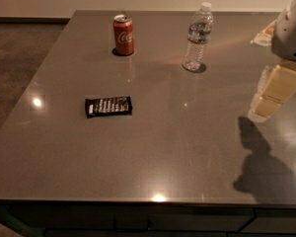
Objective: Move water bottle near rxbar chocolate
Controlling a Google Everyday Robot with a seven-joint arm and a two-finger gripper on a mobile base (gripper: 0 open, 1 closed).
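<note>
The water bottle (pixel 197 37) stands upright at the back of the grey table (pixel 187 147), right of centre; it is clear with a white cap and a blue-red label. The rxbar chocolate (pixel 108 106) lies flat, black with white lettering, on the left middle of the table. My gripper (pixel 261 110) hangs at the right edge of the view above the table, to the right of the bottle and nearer the camera, apart from it. It holds nothing that I can see. Its shadow falls on the table below it.
A red soda can (pixel 124 34) stands upright at the back, left of the bottle. A pale finger of my gripper shows at the far right back, partly behind my arm. The table's left edge borders a dark carpeted floor (pixel 15 58).
</note>
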